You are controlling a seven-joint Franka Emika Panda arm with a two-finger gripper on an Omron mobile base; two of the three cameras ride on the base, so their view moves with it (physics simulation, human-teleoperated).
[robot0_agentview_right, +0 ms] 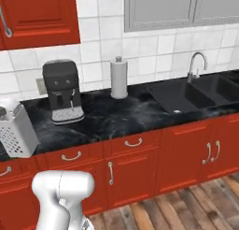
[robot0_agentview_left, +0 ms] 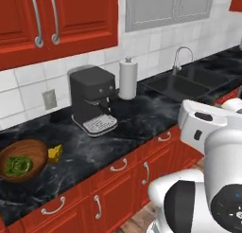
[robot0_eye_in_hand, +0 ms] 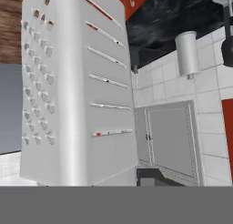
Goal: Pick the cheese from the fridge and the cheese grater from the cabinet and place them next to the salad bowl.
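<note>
The cheese grater (robot0_eye_in_hand: 77, 91) is filling the hand view at close range, the claw clenching on it, and in the right base view it (robot0_agentview_right: 16, 131) is hanging at the left edge, left of the coffee machine (robot0_agentview_right: 62, 91). On the black worktop (robot0_agentview_left: 142, 118), the cheese (robot0_agentview_left: 55, 153) is lying just right of the salad bowl (robot0_agentview_left: 21, 159), well left of the paper towel roll (robot0_agentview_left: 127, 78).
</note>
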